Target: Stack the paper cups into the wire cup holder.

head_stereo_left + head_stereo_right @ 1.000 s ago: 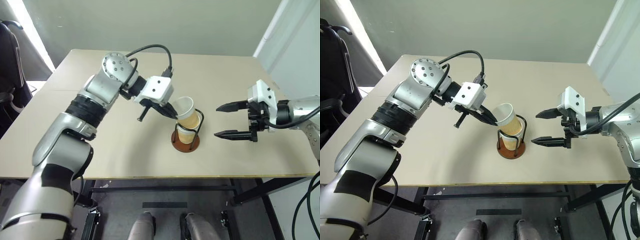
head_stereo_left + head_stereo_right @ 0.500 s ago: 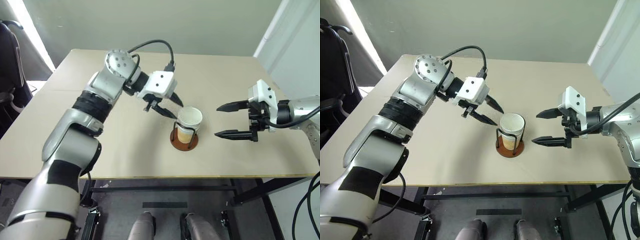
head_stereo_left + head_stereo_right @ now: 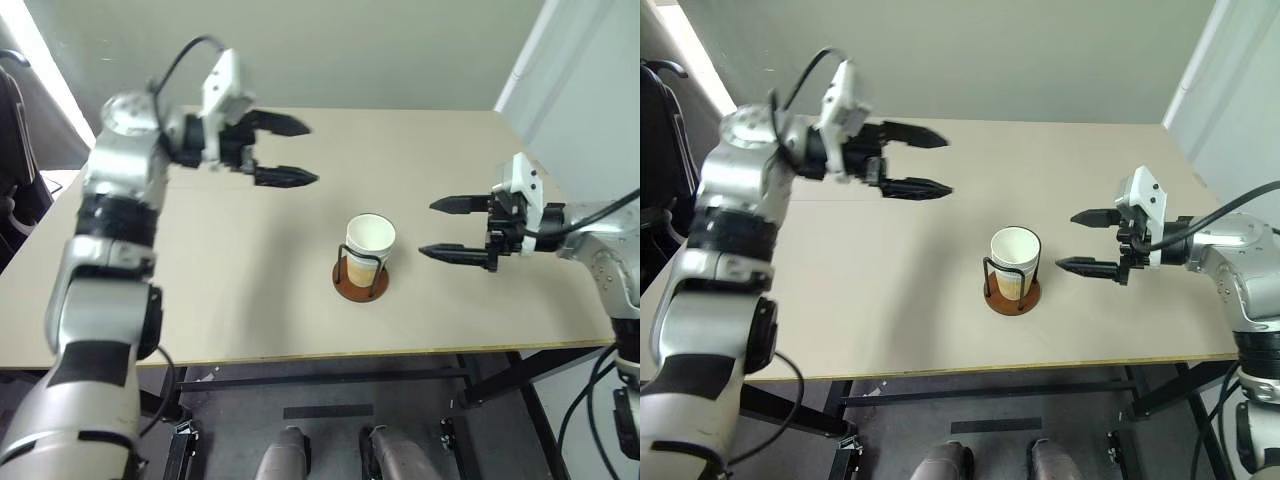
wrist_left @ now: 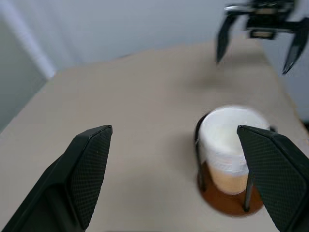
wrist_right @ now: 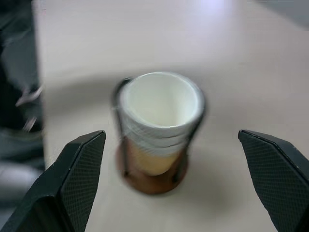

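A bare test room or lab: a plain beige table [image 3: 250, 290] stands before blank grey walls [image 3: 380, 50].

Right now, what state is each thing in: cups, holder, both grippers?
paper cups: nested upright in the holder, three rims visible.
wire cup holder: upright on the table, holding the stack.
left gripper: open, empty, raised away from the holder.
right gripper: open, empty, beside the holder, not touching.

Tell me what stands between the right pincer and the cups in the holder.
Nothing visible. Bare table lies between the open right pincer and the cups, which sit nested upright in the holder. The open left pincer hangs on the far side, apart.
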